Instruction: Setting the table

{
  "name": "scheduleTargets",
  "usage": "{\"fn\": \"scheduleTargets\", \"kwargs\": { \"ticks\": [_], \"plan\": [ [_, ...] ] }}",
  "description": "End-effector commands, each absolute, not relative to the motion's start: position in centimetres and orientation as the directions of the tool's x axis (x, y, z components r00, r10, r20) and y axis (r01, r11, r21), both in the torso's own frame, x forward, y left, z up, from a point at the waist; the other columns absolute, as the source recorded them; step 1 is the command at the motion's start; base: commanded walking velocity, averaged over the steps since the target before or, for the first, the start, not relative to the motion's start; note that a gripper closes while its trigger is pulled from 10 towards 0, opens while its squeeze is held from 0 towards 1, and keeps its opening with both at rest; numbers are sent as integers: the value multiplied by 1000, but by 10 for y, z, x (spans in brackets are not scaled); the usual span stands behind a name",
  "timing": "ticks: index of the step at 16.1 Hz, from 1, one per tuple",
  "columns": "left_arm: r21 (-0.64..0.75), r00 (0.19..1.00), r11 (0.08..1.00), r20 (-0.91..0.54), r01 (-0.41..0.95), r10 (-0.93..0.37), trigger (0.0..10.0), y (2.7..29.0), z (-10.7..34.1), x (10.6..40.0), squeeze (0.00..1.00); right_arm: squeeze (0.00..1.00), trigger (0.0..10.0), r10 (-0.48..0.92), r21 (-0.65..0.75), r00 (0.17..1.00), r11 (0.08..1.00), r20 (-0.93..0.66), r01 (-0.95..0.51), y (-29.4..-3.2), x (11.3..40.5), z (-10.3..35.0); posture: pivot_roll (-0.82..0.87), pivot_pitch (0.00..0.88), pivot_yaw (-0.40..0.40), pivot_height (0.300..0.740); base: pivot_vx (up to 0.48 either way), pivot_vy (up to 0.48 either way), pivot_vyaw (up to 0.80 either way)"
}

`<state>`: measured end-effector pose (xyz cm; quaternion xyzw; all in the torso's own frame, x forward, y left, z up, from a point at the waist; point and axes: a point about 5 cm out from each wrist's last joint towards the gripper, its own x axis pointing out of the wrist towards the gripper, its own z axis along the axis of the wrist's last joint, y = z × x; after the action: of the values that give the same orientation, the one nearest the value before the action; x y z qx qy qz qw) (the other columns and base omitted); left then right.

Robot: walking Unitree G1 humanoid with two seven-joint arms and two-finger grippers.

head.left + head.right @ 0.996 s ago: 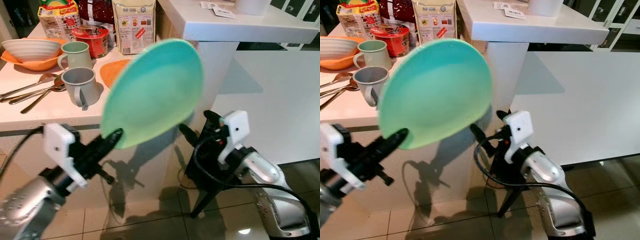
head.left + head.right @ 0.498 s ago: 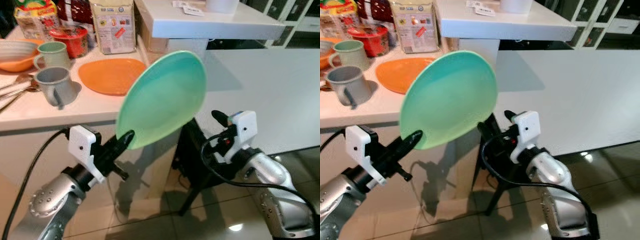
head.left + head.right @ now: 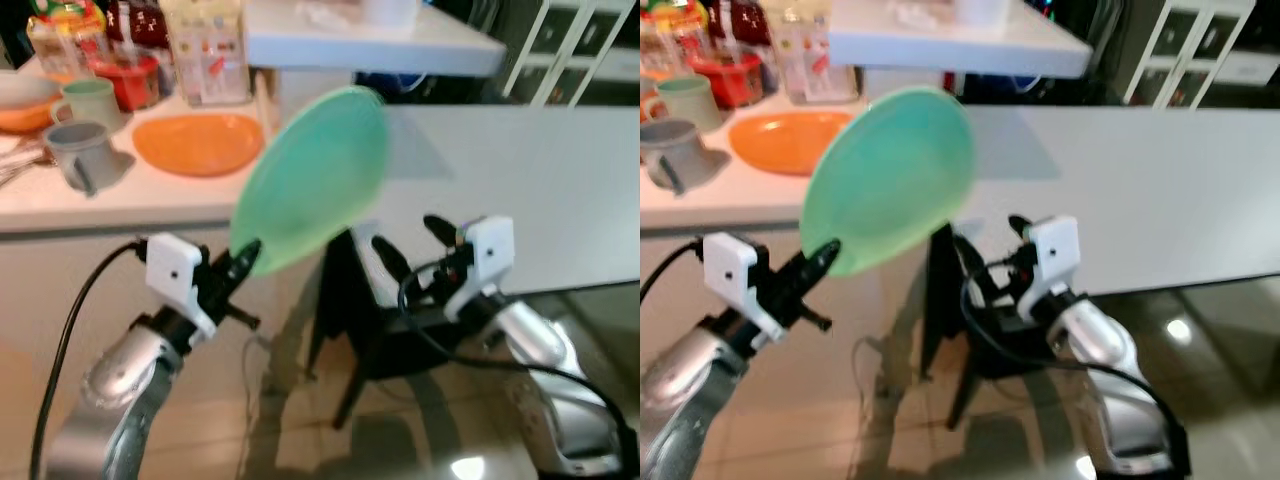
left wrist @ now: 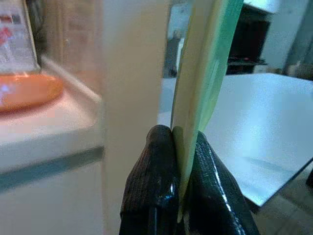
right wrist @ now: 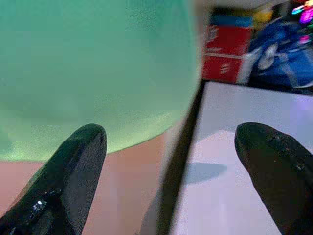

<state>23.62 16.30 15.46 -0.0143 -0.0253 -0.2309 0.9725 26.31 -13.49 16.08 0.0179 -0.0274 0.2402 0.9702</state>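
My left gripper (image 3: 245, 258) is shut on the lower rim of a green plate (image 3: 310, 178), which stands tilted up in the air in front of the counter corner. In the left wrist view both black fingers (image 4: 156, 181) pinch the plate's edge (image 4: 205, 63). My right gripper (image 3: 412, 240) is open with nothing in it, just right of and below the plate, over the near edge of the white table (image 3: 530, 180). The right wrist view has the green plate (image 5: 93, 68) ahead of the spread fingers (image 5: 73, 171).
On the counter (image 3: 120, 195) at the left lie an orange plate (image 3: 200, 142), a grey mug (image 3: 78, 150), a green mug (image 3: 88, 100), a red tub (image 3: 130, 78) and food packets. A raised white shelf (image 3: 370, 40) stands behind. A dark stand (image 3: 350, 330) is below the table.
The camera has swung right and the picture blurred. The green plate stays in my left gripper, now turned more edge-on. The right gripper stays open beside it.
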Motion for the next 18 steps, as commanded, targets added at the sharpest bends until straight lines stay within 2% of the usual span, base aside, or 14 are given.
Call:
{"fn": "scheduleTargets", "kwargs": {
  "ticks": [1,5,9,13,18],
  "plan": [
    [7,870,875,102,485,-483,10000,149,160,243,0,0,10000,390,8,920,920,45,-391,-145,267,156,64,0,-51,740,0,-360,0],
    [19,864,872,125,489,-487,10000,134,160,265,0,0,10000,321,25,945,946,71,-323,-150,270,160,42,0,-27,740,0,-358,247],
    [28,868,877,129,479,-479,10000,133,157,266,0,0,10000,291,37,954,955,72,-294,-154,270,158,43,0,-22,740,0,-357,525],
    [24,904,915,147,403,-402,10000,137,154,271,0,0,10000,318,17,945,947,72,-320,-152,275,160,45,0,-49,740,0,-358,530],
    [49,907,917,136,396,-399,10000,134,152,273,0,0,10000,300,40,951,952,67,-303,-147,278,155,55,0,-38,740,0,-356,536]
  ]
}}
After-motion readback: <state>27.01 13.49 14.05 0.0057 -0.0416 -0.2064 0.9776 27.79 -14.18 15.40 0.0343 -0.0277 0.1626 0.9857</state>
